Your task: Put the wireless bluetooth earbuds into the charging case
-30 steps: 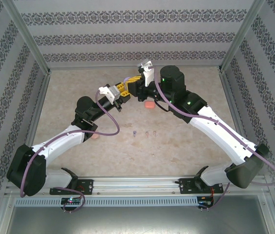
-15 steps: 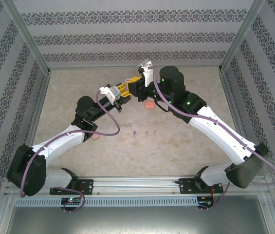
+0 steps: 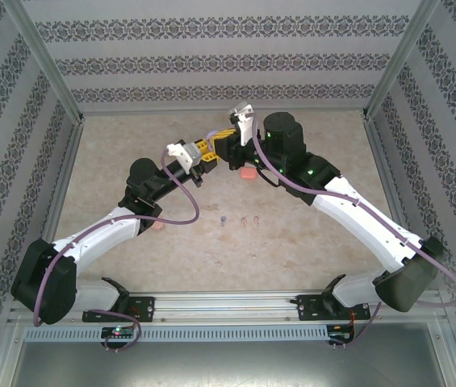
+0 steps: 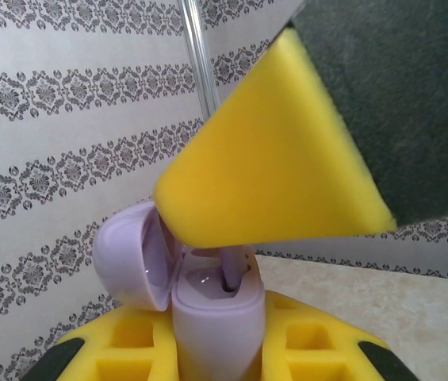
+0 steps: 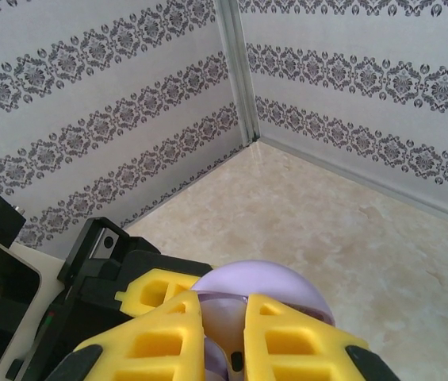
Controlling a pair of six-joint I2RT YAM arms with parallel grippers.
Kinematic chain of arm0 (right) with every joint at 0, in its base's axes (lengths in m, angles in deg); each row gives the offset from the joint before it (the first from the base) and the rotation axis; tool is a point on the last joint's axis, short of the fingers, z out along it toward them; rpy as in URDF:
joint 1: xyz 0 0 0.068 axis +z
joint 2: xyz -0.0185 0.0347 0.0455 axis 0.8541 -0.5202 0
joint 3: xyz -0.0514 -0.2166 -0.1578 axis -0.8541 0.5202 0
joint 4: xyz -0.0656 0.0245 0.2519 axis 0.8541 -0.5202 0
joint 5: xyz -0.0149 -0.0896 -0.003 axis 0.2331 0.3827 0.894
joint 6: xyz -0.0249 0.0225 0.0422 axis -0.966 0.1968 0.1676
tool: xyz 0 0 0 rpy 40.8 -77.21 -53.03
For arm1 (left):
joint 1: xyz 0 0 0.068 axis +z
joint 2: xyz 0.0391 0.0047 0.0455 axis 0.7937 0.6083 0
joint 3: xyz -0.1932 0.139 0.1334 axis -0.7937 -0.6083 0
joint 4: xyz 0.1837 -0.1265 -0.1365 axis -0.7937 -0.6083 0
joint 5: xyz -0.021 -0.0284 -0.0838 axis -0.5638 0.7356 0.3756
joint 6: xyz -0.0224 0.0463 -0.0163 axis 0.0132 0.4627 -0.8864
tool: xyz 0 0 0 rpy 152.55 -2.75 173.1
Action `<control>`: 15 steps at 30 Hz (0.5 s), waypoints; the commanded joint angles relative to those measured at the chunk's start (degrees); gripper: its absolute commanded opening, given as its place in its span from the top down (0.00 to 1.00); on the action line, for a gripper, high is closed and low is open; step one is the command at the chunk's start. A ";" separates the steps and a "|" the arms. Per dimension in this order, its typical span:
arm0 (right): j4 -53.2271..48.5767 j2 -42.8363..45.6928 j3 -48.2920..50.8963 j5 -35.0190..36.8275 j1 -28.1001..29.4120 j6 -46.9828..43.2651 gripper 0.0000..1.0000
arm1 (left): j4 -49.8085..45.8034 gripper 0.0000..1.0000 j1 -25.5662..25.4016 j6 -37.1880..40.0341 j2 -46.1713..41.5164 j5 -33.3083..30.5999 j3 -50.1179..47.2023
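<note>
A purple charging case [image 4: 208,317] stands upright with my left gripper [image 4: 216,353] shut on it, its lid [image 4: 124,254] swung open to the left. A purple earbud's stem [image 4: 230,268] reaches down into the case's slot. My right gripper [image 5: 224,305] sits directly over the case, its jaws nearly together on that earbud; one of its yellow fingers [image 4: 279,159] covers the bud's head. In the top view both grippers [image 3: 203,159] [image 3: 226,147] meet above the far middle of the table. Three more earbuds [image 3: 223,219] [image 3: 244,219] [image 3: 256,219] lie loose in a row at mid-table.
An orange-red case [image 3: 248,173] lies on the table just right of the grippers, under the right arm. A small pinkish thing [image 3: 157,227] peeks out beside the left forearm. Patterned walls close in the table [image 3: 324,234] on three sides.
My right gripper has sunk slightly toward the purple case, and its jaws have narrowed a little. The left gripper and the case have stayed put.
</note>
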 commanded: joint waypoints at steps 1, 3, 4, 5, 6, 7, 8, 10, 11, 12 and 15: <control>-0.21 1.44 0.92 1.12 -1.03 -0.81 0.85 | 2.18 1.00 -0.93 1.13 -2.19 0.97 2.33; -0.48 1.10 0.76 0.24 -1.04 -0.80 0.85 | 2.18 1.00 -0.89 0.98 -2.10 1.00 2.25; -0.89 0.90 0.59 -0.63 -1.06 -1.07 0.85 | 2.22 1.00 -0.98 0.98 -2.11 0.94 2.37; -1.33 0.63 0.40 -1.38 -0.99 -1.20 0.85 | 2.21 1.00 -0.93 0.98 -2.12 1.10 2.33; -1.81 0.36 0.23 -2.08 -0.90 -1.61 0.85 | 2.10 1.00 -0.97 0.97 -2.12 1.06 2.34; -2.32 0.18 0.02 -2.64 -0.77 -1.99 0.85 | 2.01 1.00 -0.99 0.97 -2.10 1.08 2.43; -2.87 -0.09 -0.19 -3.15 -0.41 -2.68 0.85 | 1.85 1.00 -0.97 0.98 -2.17 1.09 2.52; -4.25 -0.48 -0.80 -3.05 0.19 -3.75 0.84 | 1.77 1.00 -1.03 0.98 -2.10 1.10 2.66; -4.94 -0.65 -1.05 -2.69 0.50 -4.31 0.84 | 1.66 1.00 -1.03 0.98 -2.11 1.09 2.64; -5.30 -0.79 -1.17 -2.65 0.65 -4.58 0.84 | 1.67 1.00 -1.00 0.98 -2.04 1.10 2.68; -5.80 -0.79 -1.45 -1.54 0.92 -4.66 0.81 | 1.52 1.00 -0.97 0.89 -2.04 1.09 2.73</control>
